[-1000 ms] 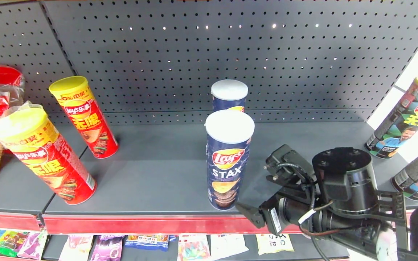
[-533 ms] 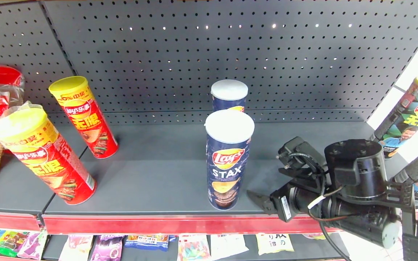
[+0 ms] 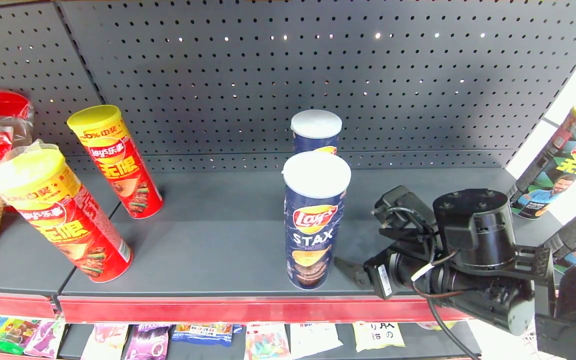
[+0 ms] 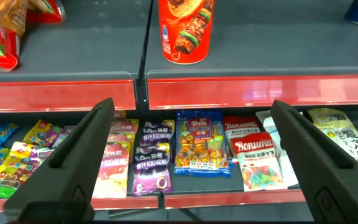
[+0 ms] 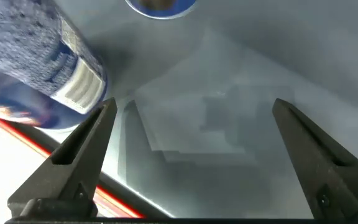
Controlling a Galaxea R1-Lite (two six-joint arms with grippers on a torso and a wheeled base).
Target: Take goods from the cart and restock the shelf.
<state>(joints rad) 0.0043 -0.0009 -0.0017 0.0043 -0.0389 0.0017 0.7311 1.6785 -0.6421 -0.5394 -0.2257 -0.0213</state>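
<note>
1. Shelf (image 3: 218, 240): grey deck with a red front rail and a pegboard back.
2. Front blue can (image 3: 313, 220): upright, mid-shelf, near the front rail.
3. Rear blue can (image 3: 316, 131): upright, directly behind the front blue can, close to the pegboard.
4. Near red can (image 3: 60, 215) and far red can (image 3: 115, 160): both stand left of the blue pair, well apart from it.
5. Right pincer (image 3: 353, 272): jaws spread wide, holding nothing, low over the shelf just right of the front blue can's base.
6. Left pincer (image 4: 191, 162): jaws spread, empty, facing the candy bags (image 4: 197, 149) on the lower tier.
</note>
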